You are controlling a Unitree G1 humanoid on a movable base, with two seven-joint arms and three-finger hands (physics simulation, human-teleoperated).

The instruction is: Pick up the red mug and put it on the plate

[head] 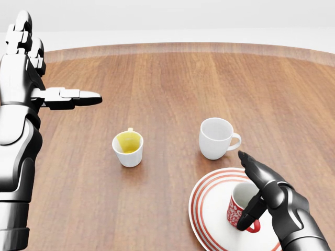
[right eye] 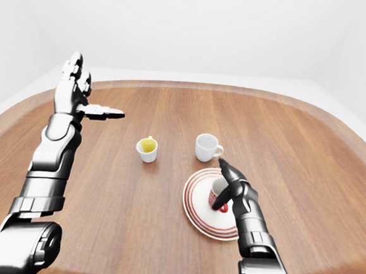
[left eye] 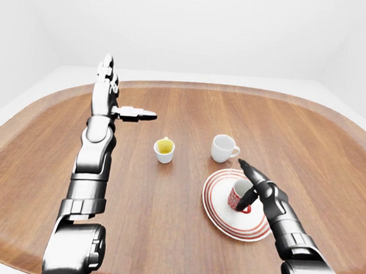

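The red mug (head: 236,208), white inside, stands upright on the white plate with red rings (head: 208,209) at the lower right of the head view. My right hand (head: 250,189) is at the mug's right side, by its handle. Its long fingers (head: 252,166) stretch up and left over the rim, and its thumb reaches down beside the mug. The fingers are spread, not closed round it. My left hand (head: 55,68) is raised at the upper left, open and empty, with one finger pointing right.
A white mug (head: 215,137) stands just above the plate. A small white cup with a yellow inside (head: 128,149) stands left of it. All sit on a large rectangular wooden table (head: 167,78) with white walls beyond.
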